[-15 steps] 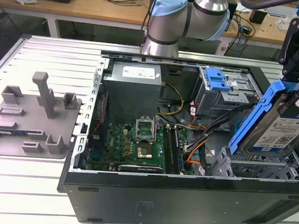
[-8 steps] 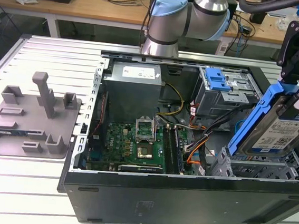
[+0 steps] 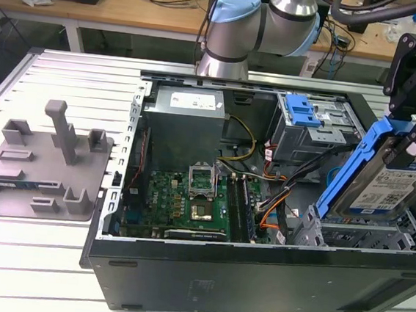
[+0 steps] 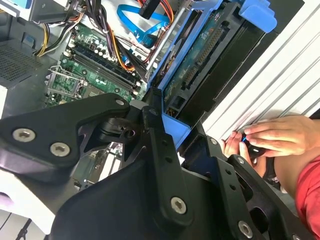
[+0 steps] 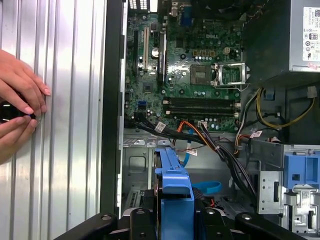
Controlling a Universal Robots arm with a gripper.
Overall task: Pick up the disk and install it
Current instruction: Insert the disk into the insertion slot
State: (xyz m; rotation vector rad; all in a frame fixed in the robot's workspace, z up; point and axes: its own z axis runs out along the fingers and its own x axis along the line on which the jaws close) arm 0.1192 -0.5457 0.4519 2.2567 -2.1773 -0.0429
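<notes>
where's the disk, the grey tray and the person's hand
disk (image 3: pixel 400 186): exterior view, on its labelled face.
grey tray (image 3: pixel 33 169): exterior view, on its flat base.
hand (image 4: pixel 272 137): second wrist view, on the back of the fingers.

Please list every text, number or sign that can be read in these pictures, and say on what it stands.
Label on the disk: print too small to read.
Label on the power supply: too small to read.
Marks on the motherboard: too blurred to read.
</notes>
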